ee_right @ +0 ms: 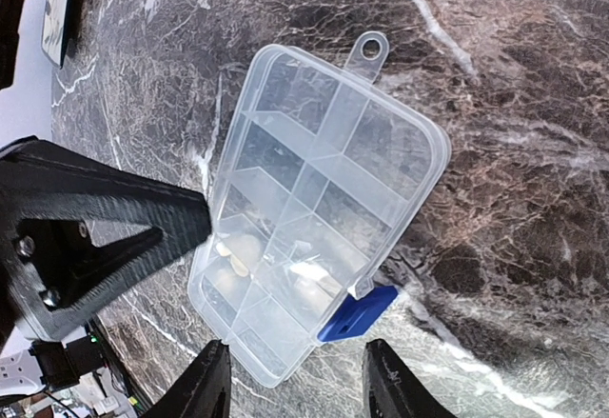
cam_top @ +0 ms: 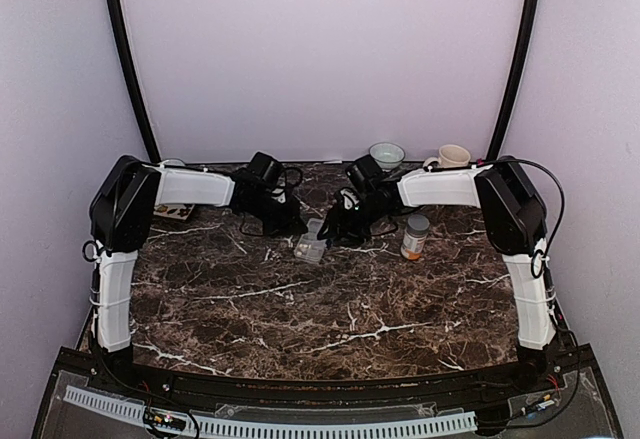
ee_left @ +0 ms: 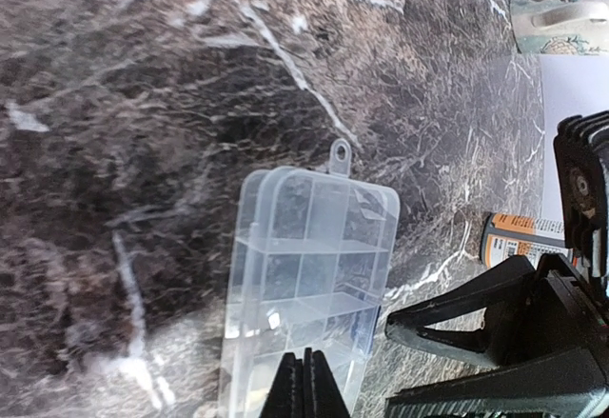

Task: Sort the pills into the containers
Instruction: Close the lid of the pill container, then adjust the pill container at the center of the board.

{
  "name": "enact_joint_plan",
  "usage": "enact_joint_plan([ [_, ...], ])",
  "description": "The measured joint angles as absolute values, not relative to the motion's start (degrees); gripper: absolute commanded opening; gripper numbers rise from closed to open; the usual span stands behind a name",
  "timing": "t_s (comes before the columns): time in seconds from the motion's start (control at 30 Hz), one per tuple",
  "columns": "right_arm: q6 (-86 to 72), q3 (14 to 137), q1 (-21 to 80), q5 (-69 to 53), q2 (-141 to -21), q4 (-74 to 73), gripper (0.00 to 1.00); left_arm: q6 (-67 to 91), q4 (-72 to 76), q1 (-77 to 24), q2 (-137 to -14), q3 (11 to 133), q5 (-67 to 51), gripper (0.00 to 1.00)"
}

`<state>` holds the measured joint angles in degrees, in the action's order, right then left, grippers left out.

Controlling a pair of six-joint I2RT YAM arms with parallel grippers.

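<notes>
The clear organizer box [cam_top: 311,243] lies on the marble table between my two grippers. In the right wrist view the box [ee_right: 324,189] shows its small compartments, a blue latch [ee_right: 356,313] sticking out on its near right side, and a few pale pills [ee_right: 231,253] in one compartment near the left edge. My right gripper [ee_right: 295,389] is open and empty, its fingers astride the box's near end. My left gripper [ee_left: 305,387] is shut, its tips over the near end of the box [ee_left: 309,266]; nothing shows between them. Its black fingers [ee_right: 95,242] show by the box's left side in the right wrist view.
A grey-capped bottle with a white-and-orange label [cam_top: 415,237] stands right of the box. A cream mug [cam_top: 453,156] and a pale bowl [cam_top: 387,154] stand at the back. The right gripper's fingers [ee_left: 476,328] show in the left wrist view.
</notes>
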<state>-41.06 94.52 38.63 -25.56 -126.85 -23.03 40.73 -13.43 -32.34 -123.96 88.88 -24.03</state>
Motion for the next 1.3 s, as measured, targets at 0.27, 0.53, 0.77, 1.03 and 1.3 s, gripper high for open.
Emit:
enact_joint_plan([
  [0.27,-41.30,94.52,38.63,-25.85,-126.85,-22.68,0.49,40.71,-13.02,-30.85,-121.80,86.70,-22.83,0.01],
  [0.53,-41.47,94.52,38.63,-25.93,-126.87,-22.68,0.49,40.73,-11.88,-30.30,-121.80,83.29,-22.74,0.01],
  [0.77,-42.17,95.02,38.61,-26.00,-127.31,-22.63,0.49,40.75,-10.79,-30.26,-121.80,83.02,-23.42,0.01],
  [1.03,-42.72,95.46,38.57,-26.50,-129.45,-22.22,0.50,40.99,-10.17,-30.26,-121.80,83.02,-24.67,0.01],
  [1.3,-43.24,96.79,38.24,-27.27,-130.39,-22.02,0.50,41.17,-9.91,-30.26,-121.82,83.02,-25.69,0.01],
])
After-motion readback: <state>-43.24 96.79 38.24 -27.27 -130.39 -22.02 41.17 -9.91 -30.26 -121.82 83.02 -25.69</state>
